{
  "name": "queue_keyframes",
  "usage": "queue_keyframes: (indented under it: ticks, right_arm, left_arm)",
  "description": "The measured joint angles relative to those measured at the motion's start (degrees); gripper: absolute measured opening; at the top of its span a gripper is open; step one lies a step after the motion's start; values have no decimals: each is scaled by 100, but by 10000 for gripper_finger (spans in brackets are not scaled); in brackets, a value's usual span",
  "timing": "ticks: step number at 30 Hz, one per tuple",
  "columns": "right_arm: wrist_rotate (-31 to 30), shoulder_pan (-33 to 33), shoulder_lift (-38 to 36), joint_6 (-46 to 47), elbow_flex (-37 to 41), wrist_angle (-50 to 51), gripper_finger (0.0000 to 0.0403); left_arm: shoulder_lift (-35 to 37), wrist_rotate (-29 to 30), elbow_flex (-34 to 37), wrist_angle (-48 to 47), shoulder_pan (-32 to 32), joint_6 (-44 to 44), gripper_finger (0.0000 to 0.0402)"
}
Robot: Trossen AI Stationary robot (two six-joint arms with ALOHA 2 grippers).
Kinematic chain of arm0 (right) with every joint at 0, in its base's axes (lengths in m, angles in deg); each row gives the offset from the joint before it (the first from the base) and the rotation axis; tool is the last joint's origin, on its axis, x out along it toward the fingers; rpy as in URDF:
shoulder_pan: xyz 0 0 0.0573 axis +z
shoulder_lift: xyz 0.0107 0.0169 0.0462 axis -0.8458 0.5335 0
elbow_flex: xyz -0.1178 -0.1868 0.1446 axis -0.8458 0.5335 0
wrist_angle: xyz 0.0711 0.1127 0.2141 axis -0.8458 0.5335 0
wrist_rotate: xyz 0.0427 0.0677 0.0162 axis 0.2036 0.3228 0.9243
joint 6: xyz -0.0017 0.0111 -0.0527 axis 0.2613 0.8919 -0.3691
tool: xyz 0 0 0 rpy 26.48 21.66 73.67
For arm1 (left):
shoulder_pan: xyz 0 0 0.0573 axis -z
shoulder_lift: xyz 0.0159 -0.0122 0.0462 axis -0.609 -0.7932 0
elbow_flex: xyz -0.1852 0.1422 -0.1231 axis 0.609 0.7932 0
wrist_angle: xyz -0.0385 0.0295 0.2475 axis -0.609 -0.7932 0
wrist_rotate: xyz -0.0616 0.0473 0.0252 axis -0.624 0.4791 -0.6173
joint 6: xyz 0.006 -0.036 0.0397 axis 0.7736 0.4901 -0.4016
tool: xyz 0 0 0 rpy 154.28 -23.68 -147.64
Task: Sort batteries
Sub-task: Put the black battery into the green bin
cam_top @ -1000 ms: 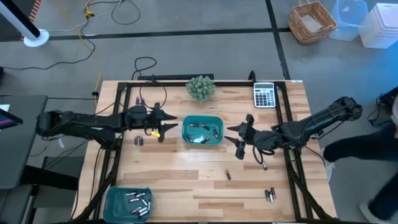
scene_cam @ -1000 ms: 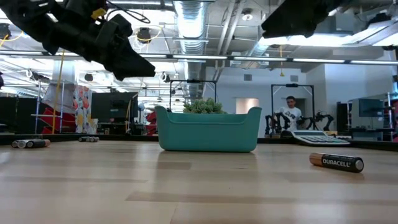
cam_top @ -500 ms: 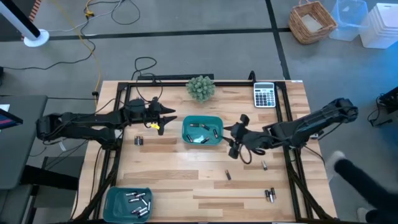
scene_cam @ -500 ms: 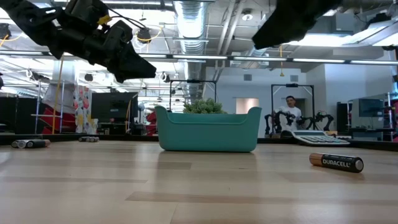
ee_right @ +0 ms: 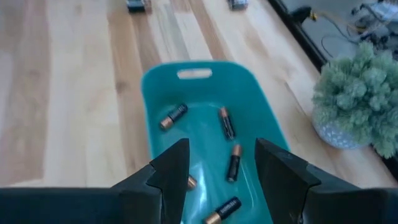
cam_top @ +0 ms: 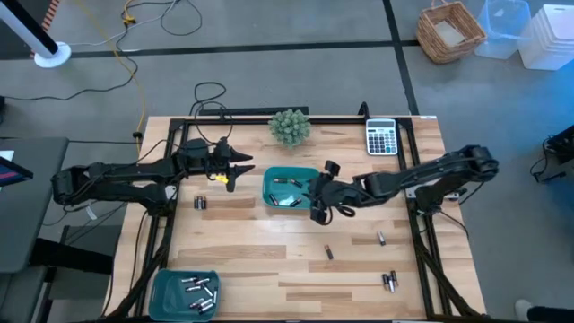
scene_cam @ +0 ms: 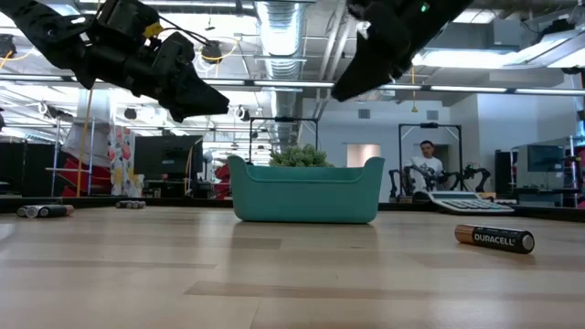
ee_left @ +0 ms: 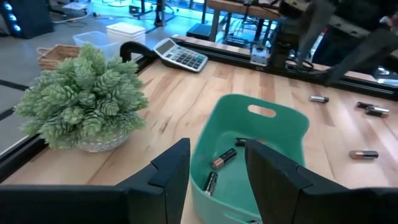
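Both dark arms stretch level toward frame centre. The right claw (cam_top: 317, 192) hangs open and empty over the teal plastic tray (cam_top: 291, 188) holding small dark cylindrical batteries (ee_right: 227, 123). The left claw (cam_top: 235, 173) hovers open, empty, left of it above the wooden tabletop (cam_top: 269, 251).

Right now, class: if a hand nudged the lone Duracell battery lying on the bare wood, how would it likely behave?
The Duracell battery lies on its side, a smooth cylinder, so it would probably roll across the flat table. It looks rigid and small, likely to slip from a loose pinch.
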Motion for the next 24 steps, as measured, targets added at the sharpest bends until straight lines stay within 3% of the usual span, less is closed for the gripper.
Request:
queue_keyframes:
  ticks: [11,24]
  right_arm:
    - [10,-84,-56,178,0,181,195]
    - [-46,595,-175,2049,-422,2919,195]
  left_arm:
    - [-2,-153,33,-4,-16,-179,148]
    - [-20,-459,33,-12,-16,-239,148]
